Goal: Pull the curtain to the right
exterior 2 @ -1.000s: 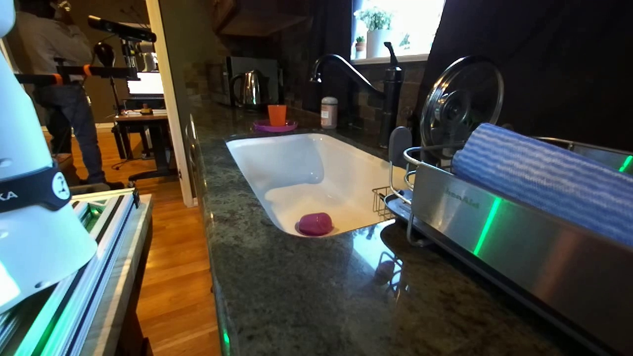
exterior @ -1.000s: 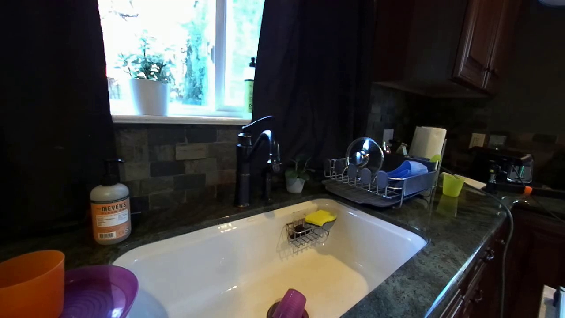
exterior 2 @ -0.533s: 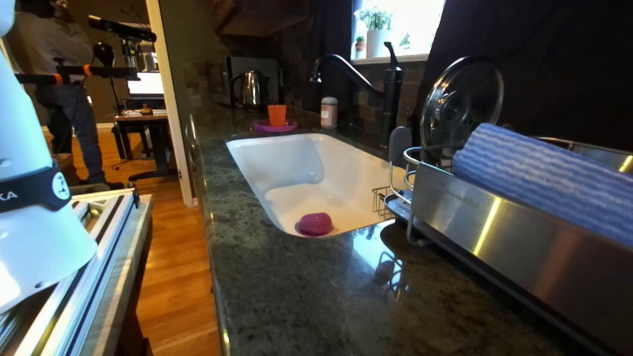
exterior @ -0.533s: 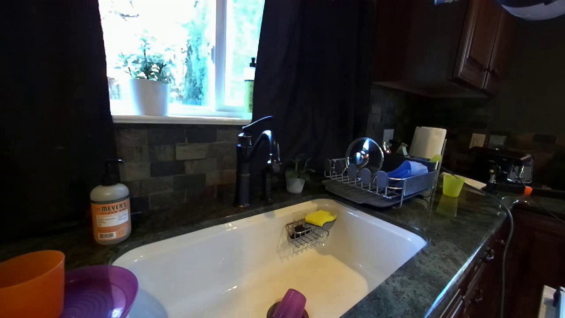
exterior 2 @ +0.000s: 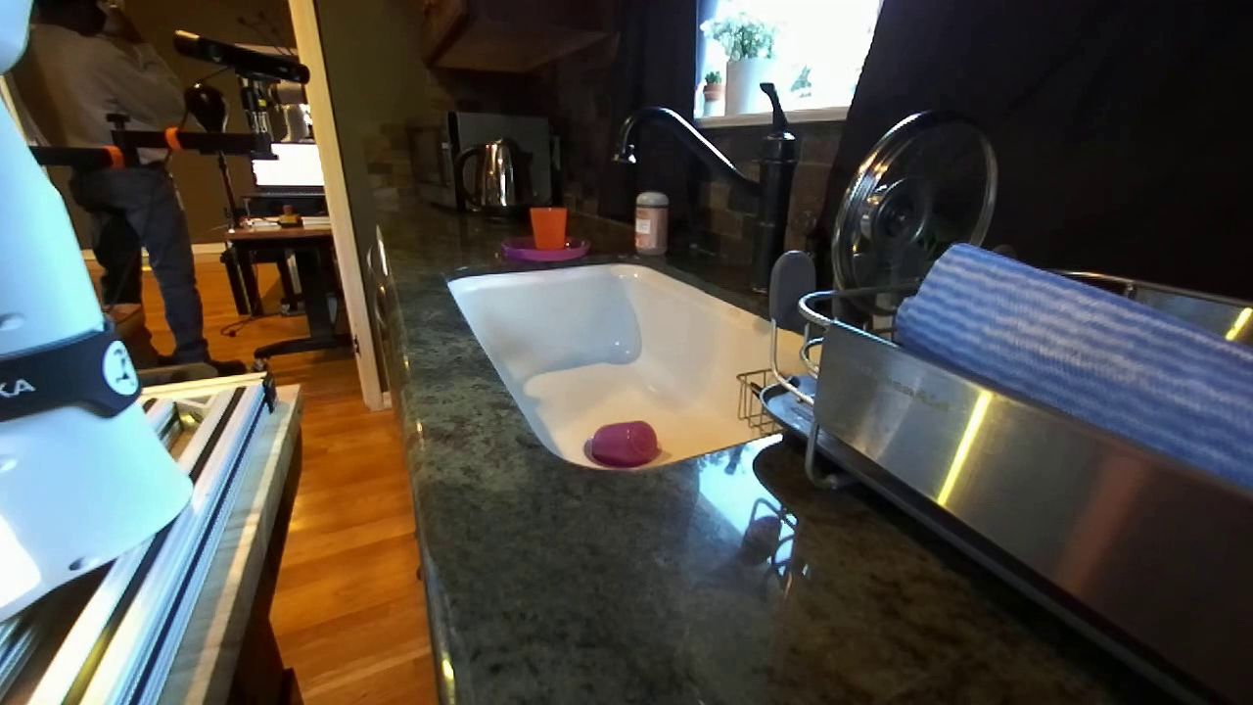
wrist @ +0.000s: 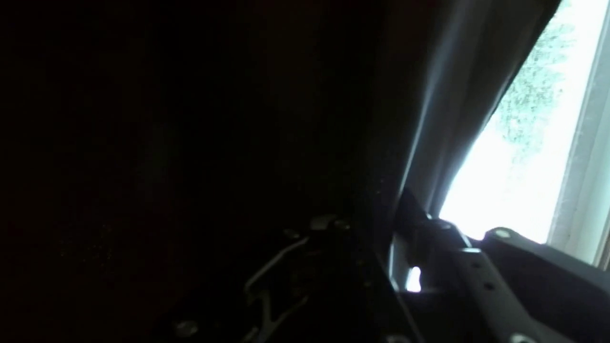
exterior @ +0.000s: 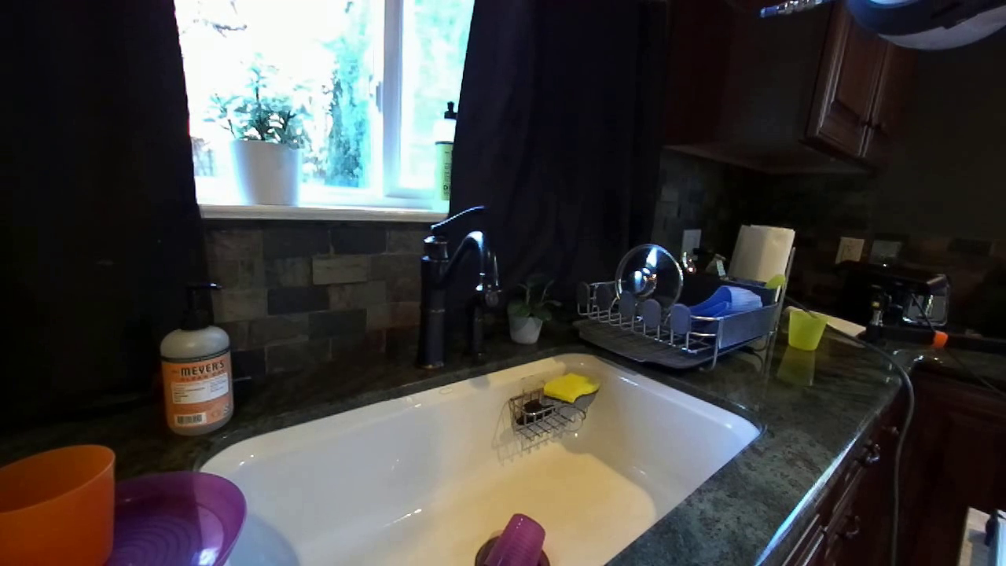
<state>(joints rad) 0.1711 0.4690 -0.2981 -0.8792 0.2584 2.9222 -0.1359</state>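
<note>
The curtain (exterior: pixel 542 134) is a tall dark navy drape hanging from the top of the frame beside the window, down behind the faucet. In the wrist view its fabric (wrist: pixel 443 90) fills much of the dark picture, with a lit fold running down between the fingers of my gripper (wrist: pixel 391 209). The right-hand finger (wrist: pixel 441 238) lies against or very near the fold. Its opposite finger is mostly lost in darkness. A small bright gap shows beside the fold. Whether the jaws pinch the cloth is too dark to tell. Neither exterior view shows the gripper.
Part of the arm (exterior: pixel 919 20) enters at the top right. Below the curtain stand the faucet (exterior: pixel 436 306), a small potted plant (exterior: pixel 525 326) and a dish rack (exterior: pixel 652 346). A green bottle (exterior: pixel 444 169) and a white pot (exterior: pixel 267 173) sit on the sill. A blacker panel (exterior: pixel 86 181) hangs left.
In an exterior view the arm has come further in from the top right, moving left and down. The curtain's window-side edge has shifted very slightly right. A green glow on the rack turned yellow.
</note>
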